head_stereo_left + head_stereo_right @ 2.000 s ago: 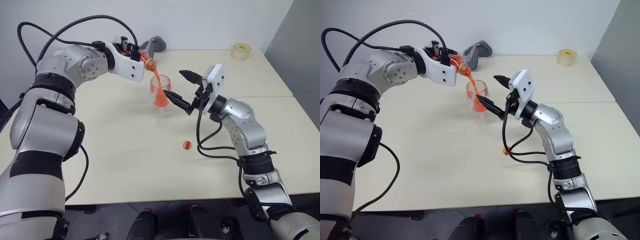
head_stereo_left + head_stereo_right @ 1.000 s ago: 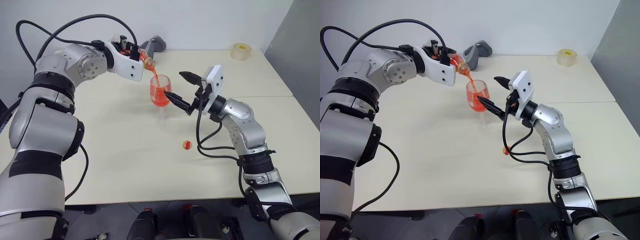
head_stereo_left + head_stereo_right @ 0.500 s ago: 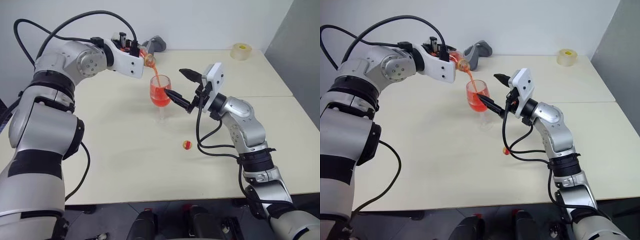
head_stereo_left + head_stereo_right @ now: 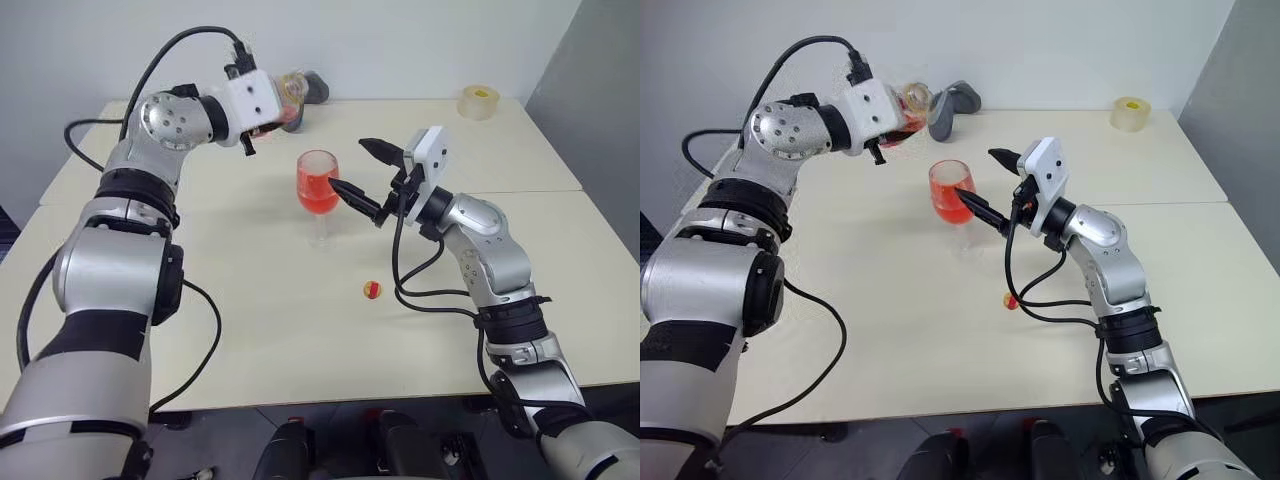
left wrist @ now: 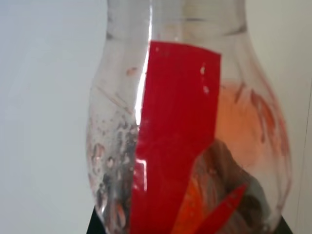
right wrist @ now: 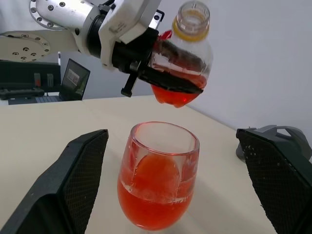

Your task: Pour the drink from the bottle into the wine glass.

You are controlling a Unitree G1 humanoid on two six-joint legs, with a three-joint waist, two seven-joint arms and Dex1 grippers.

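Now the left hand (image 6: 168, 73) is clamped on the bottle (image 6: 183, 58), holding it upright in the air above and just to the left of the wine glass (image 4: 318, 190), mouth up and uncapped. A little of the drink (image 6: 170, 95) sits in the bottle's rounded bottom; most of it fills the lower part of the glass bowl, and no stream runs between them. The glass stands on the table (image 4: 250, 300) with its bowl just beyond the 2 spread fingers of the right hand (image 6: 180, 175), which stands wide open and, as far as I can tell, touches nothing. A small red-and-yellow cap (image 4: 372, 290) lies on the table nearer the robot, and a grey curved object (image 4: 952, 103) and a tape roll (image 4: 478, 101) sit at the far edge.

The pour looks essentially done, so the risks lie in the withdrawal. The right fingertips stop just short of the bowl; a sideways pull instead of a straight retreat could clip the tall, top-heavy glass and tip it. Drops clinging inside the bottle could fall onto the table if it tilts again, and swinging it back could knock the grey object.
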